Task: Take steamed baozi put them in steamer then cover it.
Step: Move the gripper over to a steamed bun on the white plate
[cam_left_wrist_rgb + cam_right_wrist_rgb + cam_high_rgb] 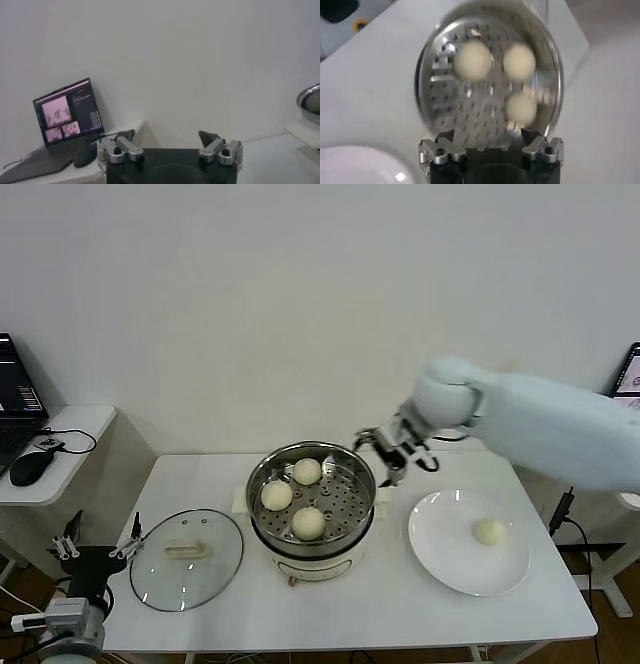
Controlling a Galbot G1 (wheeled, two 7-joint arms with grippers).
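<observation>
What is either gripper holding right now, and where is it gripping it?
Nothing is held. The right gripper is open and empty above the steamer, where three baozi sit. The left gripper is open and empty, parked off the table's left corner.

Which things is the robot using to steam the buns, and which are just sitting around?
For the job: three buns in the steamer, one bun left on the white plate, the glass lid lying on the table, and the open right end effector beside the steamer.

Just sitting around: the laptop and mouse on the side desk.
</observation>
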